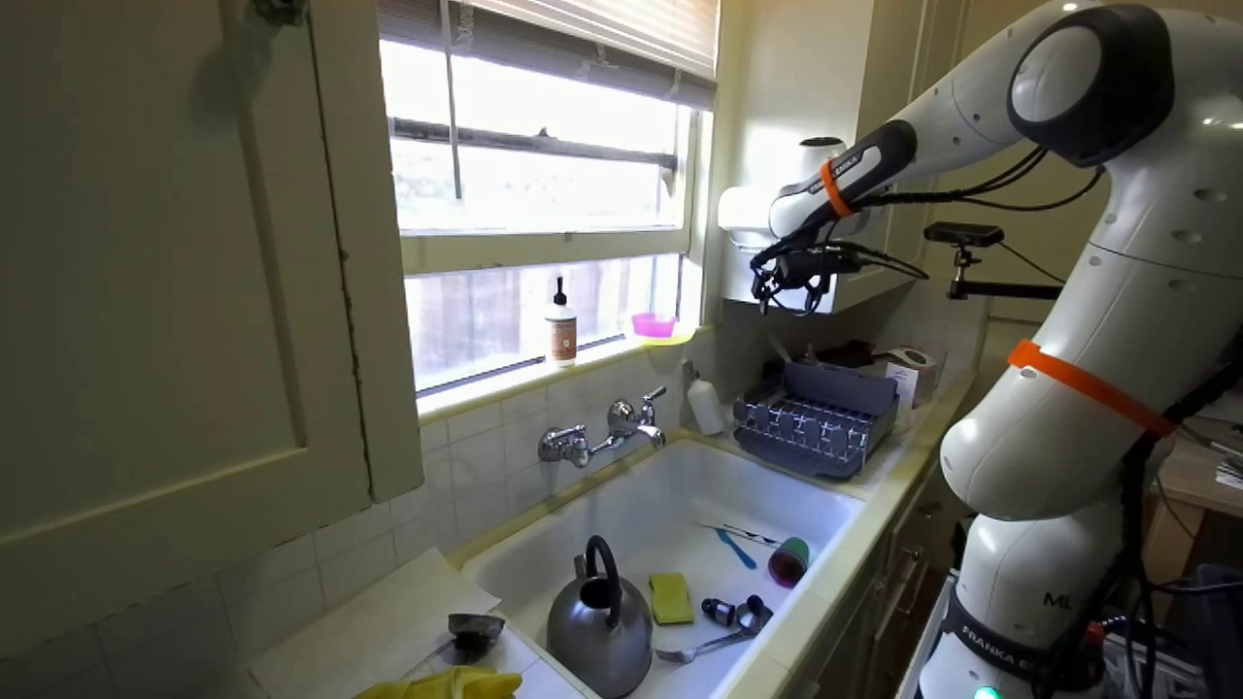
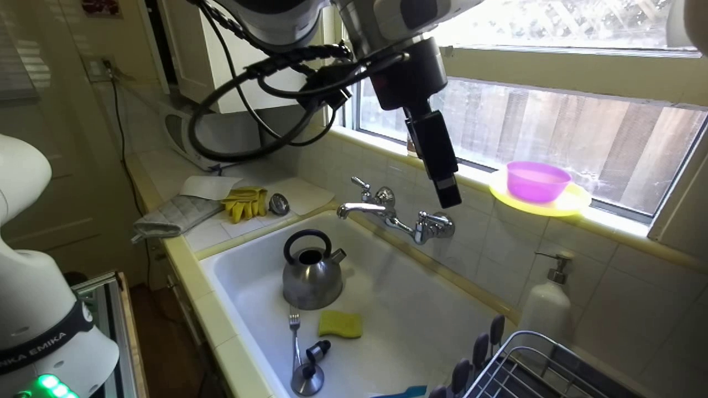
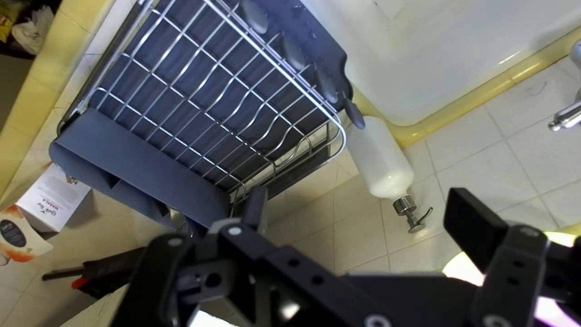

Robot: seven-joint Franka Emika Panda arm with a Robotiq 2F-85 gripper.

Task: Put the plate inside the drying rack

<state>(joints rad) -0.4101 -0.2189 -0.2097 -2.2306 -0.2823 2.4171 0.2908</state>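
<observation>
Cupboard door (image 1: 184, 291) is nearest, far L; low risk, prob. Pump bottle (image 1: 561, 337) next, on sill (image 1: 481, 391): wide sweep might knock it into sink (image 1: 680, 495). Kettle (image 1: 604, 641) stands in there; anything dropped could bounce off it.

Then yellow plate (image 2: 545, 209), on sill w/ pink bowl (image 2: 536, 182) sitting on it, so not racked yet. Main worry: bowl rides along & slides off if plate tilts. Plate also looks to jut past sill edge, so a nudge could tip both.

White soap bottle (image 1: 706, 406), lower & just R of that, is tall, easily clipped on the carry. Gripper (image 3: 356, 206): fingers (image 3: 474, 222) spread in wrist view, nothing betw them; depth to plate is hard to judge, so grab might fall short or ram bowl. Last, drying rack (image 1: 837, 390): wire gaps look tight, so plate brought in flat could perch on top & slip b/c nothing would hold its edge.
</observation>
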